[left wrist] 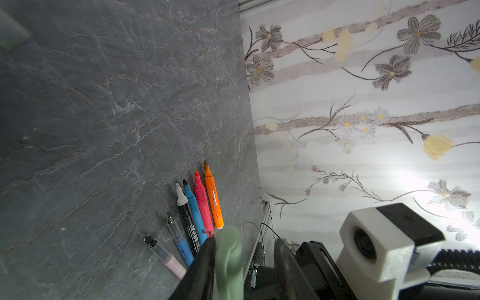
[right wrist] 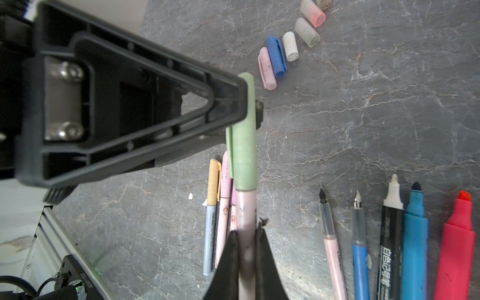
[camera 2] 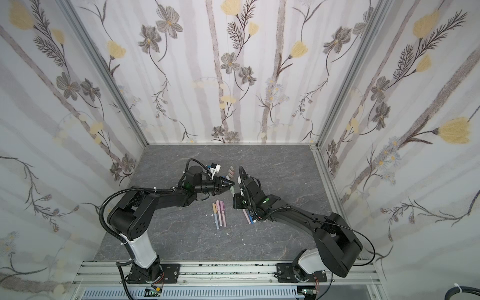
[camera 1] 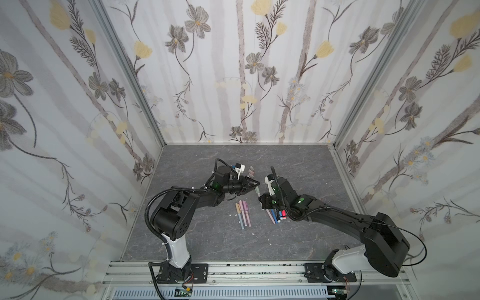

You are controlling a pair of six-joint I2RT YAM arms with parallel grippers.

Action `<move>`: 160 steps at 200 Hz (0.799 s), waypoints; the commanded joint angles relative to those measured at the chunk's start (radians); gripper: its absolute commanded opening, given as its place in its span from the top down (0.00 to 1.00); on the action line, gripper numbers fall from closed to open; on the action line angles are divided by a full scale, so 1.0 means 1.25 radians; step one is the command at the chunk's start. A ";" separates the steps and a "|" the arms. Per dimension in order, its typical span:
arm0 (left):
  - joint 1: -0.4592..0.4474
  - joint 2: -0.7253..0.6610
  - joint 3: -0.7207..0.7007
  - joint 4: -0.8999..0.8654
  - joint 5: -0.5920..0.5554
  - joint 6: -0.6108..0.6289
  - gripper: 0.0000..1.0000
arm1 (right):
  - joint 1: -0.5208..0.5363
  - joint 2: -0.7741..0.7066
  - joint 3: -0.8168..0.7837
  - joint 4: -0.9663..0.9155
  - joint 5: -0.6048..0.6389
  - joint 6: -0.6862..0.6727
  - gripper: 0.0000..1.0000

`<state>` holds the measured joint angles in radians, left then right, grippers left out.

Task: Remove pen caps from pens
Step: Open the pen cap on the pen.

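Note:
My right gripper (right wrist: 246,231) is shut on the barrel of a pale pink pen (right wrist: 245,207) and holds it above the table. The pen's green cap (right wrist: 242,145) sits on its far end. My left gripper (left wrist: 248,242) stands open around that green cap (left wrist: 230,257): the cap rests against one finger (left wrist: 205,257), and a gap shows to the other. Both top views show the two grippers (camera 1: 257,185) (camera 2: 232,185) meeting at mid-table. Several loose pen caps (right wrist: 277,57) lie in a row behind them. Capped pastel pens (right wrist: 213,187) lie below.
Several uncapped pens and markers (right wrist: 415,233) lie side by side under my right arm, with an orange one (left wrist: 213,202) at the end. Small white specks (right wrist: 190,196) dot the grey stone table (camera 1: 298,166). Flowered walls close in three sides.

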<state>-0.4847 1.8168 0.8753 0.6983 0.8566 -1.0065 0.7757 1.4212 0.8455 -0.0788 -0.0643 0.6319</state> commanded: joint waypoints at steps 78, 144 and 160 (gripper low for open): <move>-0.011 0.023 0.032 0.006 0.010 0.010 0.90 | -0.015 0.006 0.012 0.029 -0.004 -0.001 0.98; -0.015 0.017 0.029 -0.012 0.006 0.010 1.00 | -0.019 0.006 0.005 0.048 -0.013 -0.003 0.79; -0.015 0.013 0.036 -0.035 0.001 0.020 1.00 | -0.018 0.015 0.010 0.048 -0.014 -0.007 0.75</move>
<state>-0.4999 1.8446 0.9058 0.6727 0.8429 -0.9947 0.7521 1.4281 0.8509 -0.0643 -0.0765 0.6342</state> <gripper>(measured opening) 0.097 0.244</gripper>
